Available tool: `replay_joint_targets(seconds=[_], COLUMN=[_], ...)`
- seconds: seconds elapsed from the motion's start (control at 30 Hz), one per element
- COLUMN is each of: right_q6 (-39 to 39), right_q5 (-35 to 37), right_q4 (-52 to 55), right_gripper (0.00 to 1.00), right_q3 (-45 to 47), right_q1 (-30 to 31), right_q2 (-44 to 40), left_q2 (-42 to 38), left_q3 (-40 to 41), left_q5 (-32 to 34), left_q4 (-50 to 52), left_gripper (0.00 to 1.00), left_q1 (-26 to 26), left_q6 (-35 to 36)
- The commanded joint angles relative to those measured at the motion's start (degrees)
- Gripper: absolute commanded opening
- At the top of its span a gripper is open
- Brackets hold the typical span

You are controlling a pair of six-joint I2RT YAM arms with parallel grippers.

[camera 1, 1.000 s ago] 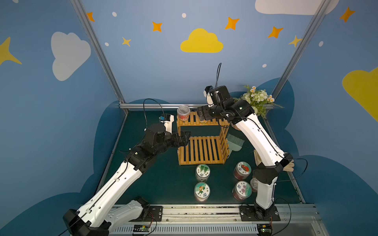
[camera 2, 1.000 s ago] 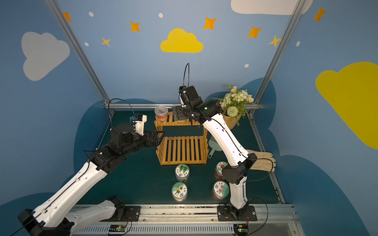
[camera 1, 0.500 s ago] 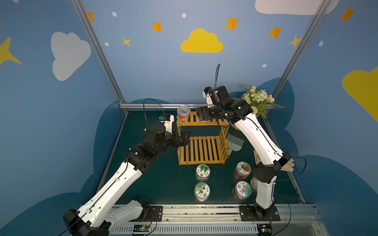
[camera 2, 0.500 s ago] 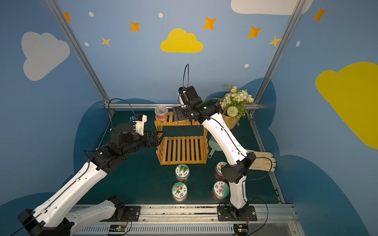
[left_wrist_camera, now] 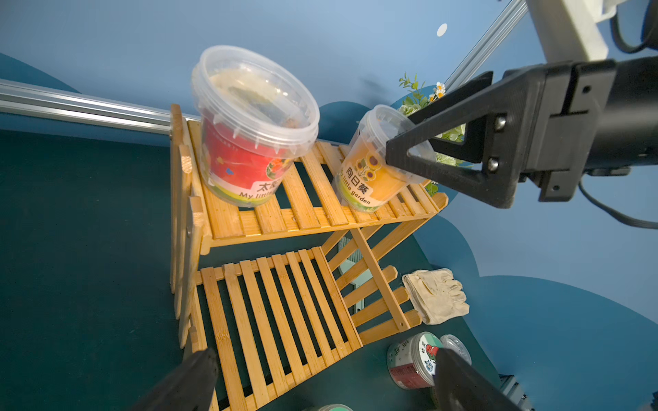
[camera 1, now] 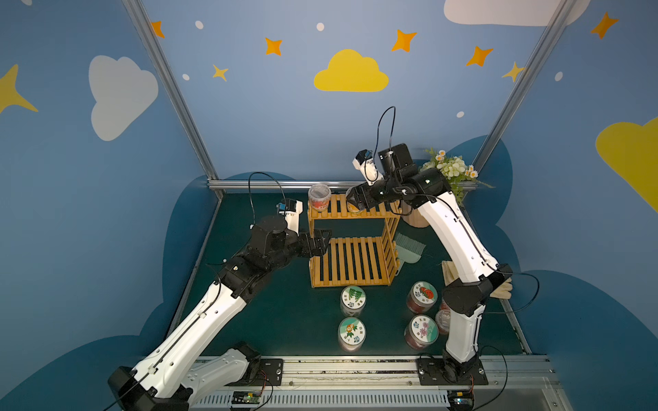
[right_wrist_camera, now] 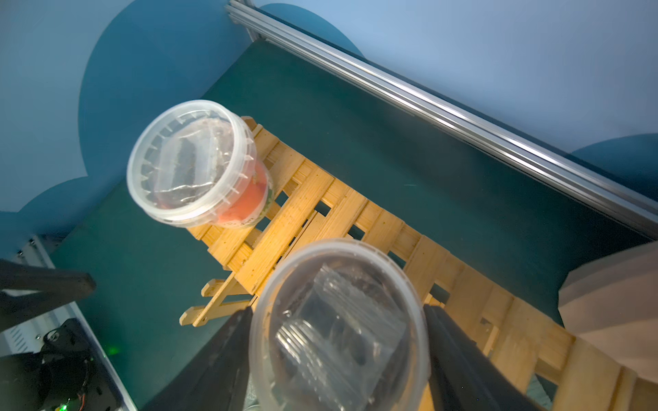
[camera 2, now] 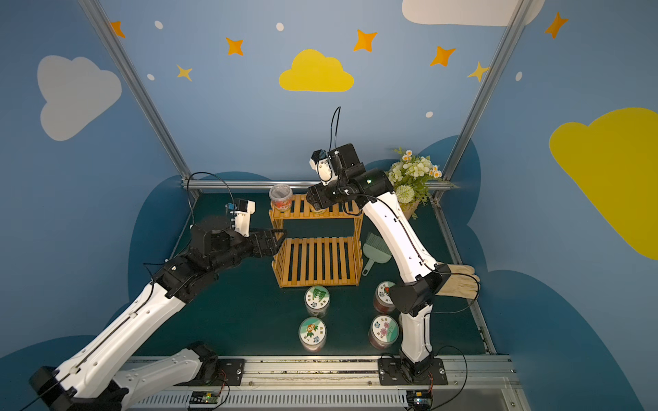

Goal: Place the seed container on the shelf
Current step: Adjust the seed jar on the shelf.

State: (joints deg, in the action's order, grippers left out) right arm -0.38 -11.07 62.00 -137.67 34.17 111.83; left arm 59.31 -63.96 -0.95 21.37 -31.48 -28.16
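The seed container, a clear lidded tub with a yellow sunflower label, stands on the top tier of the wooden slatted shelf. My right gripper reaches over that tier from the right and is shut on the seed container, a finger against each side just under the lid. In both top views the right gripper hides most of the tub. A red-labelled tub stands at the tier's left end. My left gripper hangs open and empty by the shelf's left side.
Several lidded jars stand on the green mat in front of the shelf. A green dustpan lies right of the shelf, a flower pot stands at the back right, and a pale glove lies by the right arm.
The right gripper's fingers have closed in on the yellow-labelled tub on the top tier. The right arm has shifted a little to the right; the left arm has stayed about where it was.
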Motion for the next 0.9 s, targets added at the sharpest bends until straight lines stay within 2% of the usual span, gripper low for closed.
replay_joint_targets(seconds=[0.0,0.33,0.87], right_q6=[-5.3,-10.0,-13.0], right_q5=[-10.3,-14.4,-16.3], right_q4=[0.1,0.3,0.6], right_gripper=[0.69,0.70,0.73], right_q3=[-0.2,-0.6,-4.6], right_q1=[-1.8,-2.2,-2.0], right_q2=[-2.8,-1.5,4.2], left_q2=[-1.3,-2.0,-2.0], left_q3=[-0.2,-0.5,1.2], left_q5=[-0.7,-1.9,-0.5], left_q4=[1.0,2.3,4.7], left_gripper=[1.00,1.00,1.00], left_q1=[0.3,0.4,0.5], left_q6=[1.8,3.6,4.3])
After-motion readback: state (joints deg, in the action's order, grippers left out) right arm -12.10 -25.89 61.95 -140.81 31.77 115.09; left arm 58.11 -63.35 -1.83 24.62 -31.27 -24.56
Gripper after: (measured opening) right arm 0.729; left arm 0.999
